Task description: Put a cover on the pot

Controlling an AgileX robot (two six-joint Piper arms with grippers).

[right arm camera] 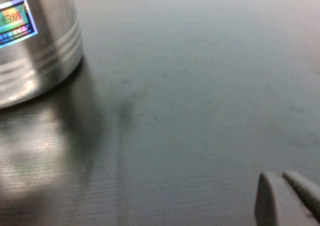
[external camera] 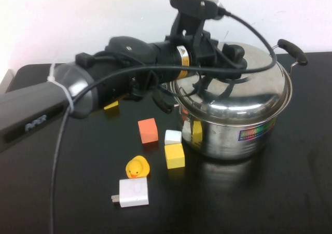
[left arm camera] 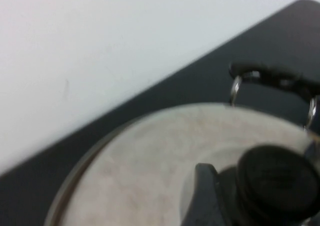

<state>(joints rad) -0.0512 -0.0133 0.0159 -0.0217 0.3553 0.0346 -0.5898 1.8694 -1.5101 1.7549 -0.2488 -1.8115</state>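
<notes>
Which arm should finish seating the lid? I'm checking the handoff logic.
Left. The left gripper is at the knob of the lid, which sits on the pot. The right gripper is low over bare table beside the pot, away from the lid.

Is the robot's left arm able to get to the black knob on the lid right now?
Probably yes. The left gripper is already at the knob on top of the lid, which sits on the pot. Nothing stands in between. The right gripper hangs low over the table, away from it.
</notes>
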